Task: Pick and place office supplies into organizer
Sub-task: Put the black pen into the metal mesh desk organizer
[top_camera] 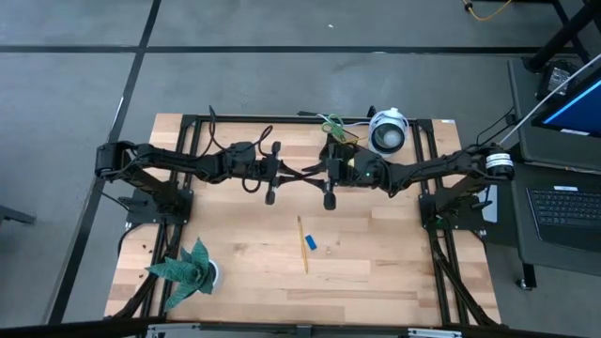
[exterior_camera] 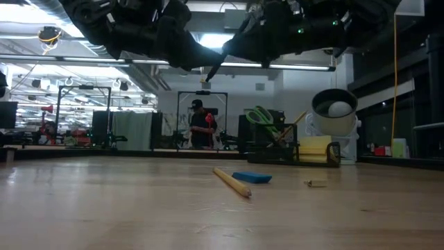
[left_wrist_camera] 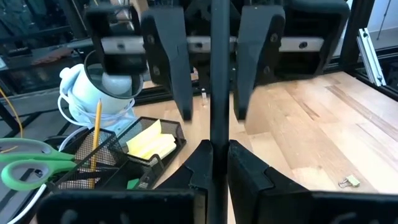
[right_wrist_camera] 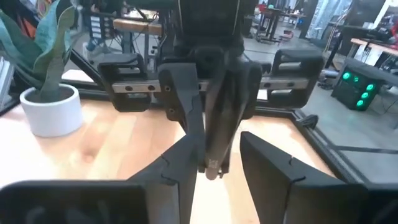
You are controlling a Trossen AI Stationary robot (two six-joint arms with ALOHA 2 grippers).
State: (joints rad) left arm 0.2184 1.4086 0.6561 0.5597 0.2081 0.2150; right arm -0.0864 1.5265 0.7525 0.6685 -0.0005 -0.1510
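We see the worktop (top_camera: pixel 394 272) with most of the job already done and a few things yet to move. Both arms meet above its middle, in front of the organizer (left_wrist_camera: pixel 163 132), which stands at the far edge just beside a round white device (top_camera: pixel 388 131). The left gripper (left_wrist_camera: pixel 211 152) has its jaws clamped on the black pen (left_wrist_camera: pixel 217 74), held upright between the two arms. The right gripper (right_wrist_camera: pixel 214 155) faces it with jaws apart on either side of the same pen, not gripping it as far as we can tell. We judge this to be a hand-over in mid-air, so the pen is lifted but not yet placed. Inside the organizer we already find the green-handled scissors (left_wrist_camera: pixel 37 167), the yellow sticky-note pad (left_wrist_camera: pixel 149 142) and one yellow pencil (left_wrist_camera: pixel 96 134) standing upright. Out on the bare wood lie the second pencil (top_camera: pixel 303 242), the small blue block (top_camera: pixel 312 241) just beside it, and a tiny piece (top_camera: pixel 331 250) a little apart. By our count, that leaves the pen and these three small things.
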